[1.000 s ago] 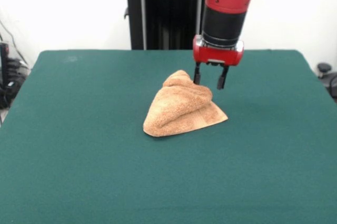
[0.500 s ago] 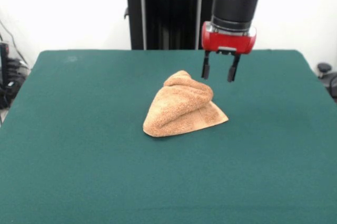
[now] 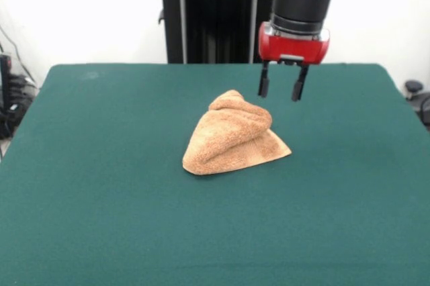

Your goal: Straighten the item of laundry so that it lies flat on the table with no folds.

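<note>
The orange-tan terry towel lies bunched and folded in a rough triangular heap near the middle of the dark green table, its top rolled into a hump. My gripper hangs from the red arm above and just to the right of the towel's hump, clear of the cloth. Its two black fingers point down with a gap between them, open and empty.
The black pedestal stands behind the table's far edge. Cables and dark gear sit off the table at the left, and a small dark object sits at the right edge.
My gripper has risen from beside the towel's hump and shifted right, staying open and empty. The towel has kept its shape and place.
</note>
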